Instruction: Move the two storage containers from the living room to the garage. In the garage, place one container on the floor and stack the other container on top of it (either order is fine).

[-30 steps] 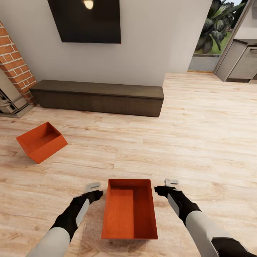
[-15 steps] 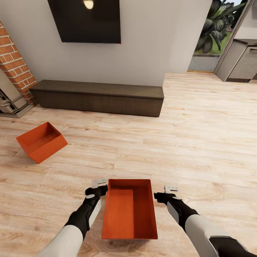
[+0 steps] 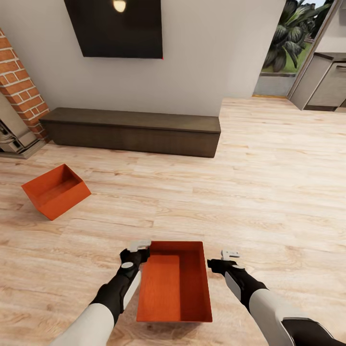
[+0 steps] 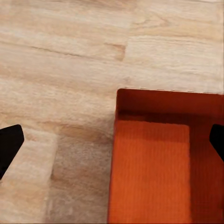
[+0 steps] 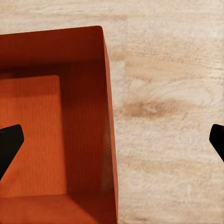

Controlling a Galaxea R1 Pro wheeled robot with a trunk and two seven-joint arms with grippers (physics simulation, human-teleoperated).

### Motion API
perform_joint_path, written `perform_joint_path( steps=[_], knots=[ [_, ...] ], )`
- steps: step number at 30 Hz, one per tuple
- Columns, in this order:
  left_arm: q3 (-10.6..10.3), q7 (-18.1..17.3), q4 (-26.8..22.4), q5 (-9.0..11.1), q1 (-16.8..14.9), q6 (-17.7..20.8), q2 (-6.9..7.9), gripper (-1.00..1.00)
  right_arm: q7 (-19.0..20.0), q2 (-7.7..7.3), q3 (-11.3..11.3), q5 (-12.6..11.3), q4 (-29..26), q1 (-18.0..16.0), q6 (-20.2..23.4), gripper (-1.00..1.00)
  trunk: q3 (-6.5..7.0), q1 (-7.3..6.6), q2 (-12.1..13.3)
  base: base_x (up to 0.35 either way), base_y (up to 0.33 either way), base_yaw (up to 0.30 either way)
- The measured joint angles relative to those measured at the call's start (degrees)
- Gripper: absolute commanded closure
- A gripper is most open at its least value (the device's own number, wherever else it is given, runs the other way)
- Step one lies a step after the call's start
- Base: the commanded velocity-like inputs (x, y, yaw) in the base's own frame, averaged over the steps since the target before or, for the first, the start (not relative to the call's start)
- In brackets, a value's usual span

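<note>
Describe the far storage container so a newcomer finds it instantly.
Start at the brick fireplace on the left. On the plank floor in front of it lies an orange-red container. Unlike its twin between the grippers, it sits tilted and turned at an angle.

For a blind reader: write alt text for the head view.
An open orange bin sits on the wood floor between the robot's two grippers, left at its wall, right just beside it. A second orange bin lies tilted farther left, near a low dark bench below a wall TV.
</note>
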Motion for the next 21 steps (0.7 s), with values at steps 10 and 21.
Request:
perform_joint_path(
  steps=[10,21],
  knots=[
    [-2.0,-2.6,9.3,0.8,0.0,-4.0,0.19,-1.00,0.1,0.62,0.2,0.4,2.1,0.0,0.0,-1.00,-0.01,0.00,0.0,0.000,0.000,0.000],
    [-1.5,-7.1,14.8,1.1,0.0,-2.5,1.11,-1.00,0.8,2.93,0.4,0.9,9.4,0.1,-5.3,-1.00,-0.01,0.00,0.0,0.000,0.000,0.000]
  ],
)
